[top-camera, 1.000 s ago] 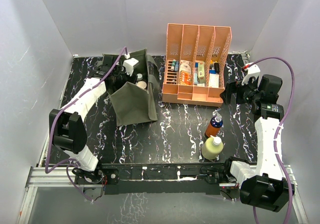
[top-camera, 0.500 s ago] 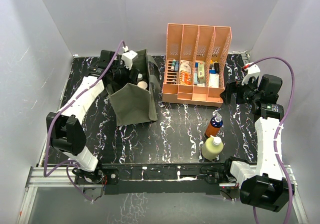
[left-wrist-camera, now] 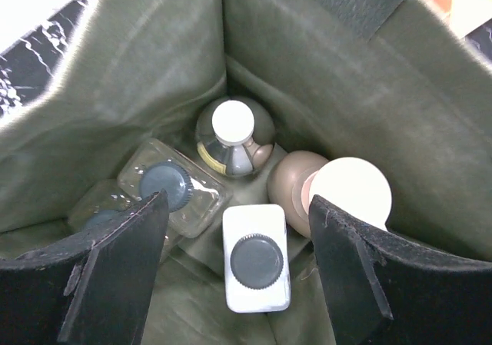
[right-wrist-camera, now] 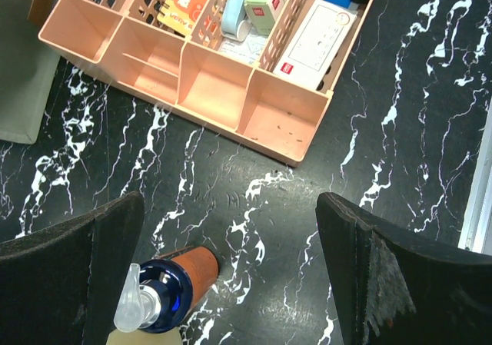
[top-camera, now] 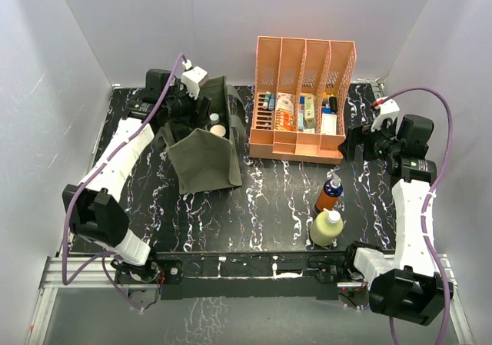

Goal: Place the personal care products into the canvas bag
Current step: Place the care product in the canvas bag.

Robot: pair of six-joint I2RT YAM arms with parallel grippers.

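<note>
Black marbled counter (top-camera: pixel 269 199) holds two bottles, one orange-blue bottle (top-camera: pixel 329 194) and one pale yellow bottle (top-camera: pixel 326 227); we count five more inside the canvas bag (left-wrist-camera: pixel 323 76): two clear bottles (left-wrist-camera: pixel 163 185), one round bottle (left-wrist-camera: pixel 233 134), one white bottle (left-wrist-camera: pixel 256 259), one beige bottle (left-wrist-camera: pixel 350 191); our left gripper (left-wrist-camera: pixel 238 205) hangs open over them, holding nothing; our right gripper (right-wrist-camera: pixel 229 207) is open and holds nothing too.

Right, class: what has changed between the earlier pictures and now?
The left gripper lifted away from the bag toward the far wall, and its jaws are open and empty. The right gripper, orange bottle, yellow bottle and organiser stayed put.
</note>
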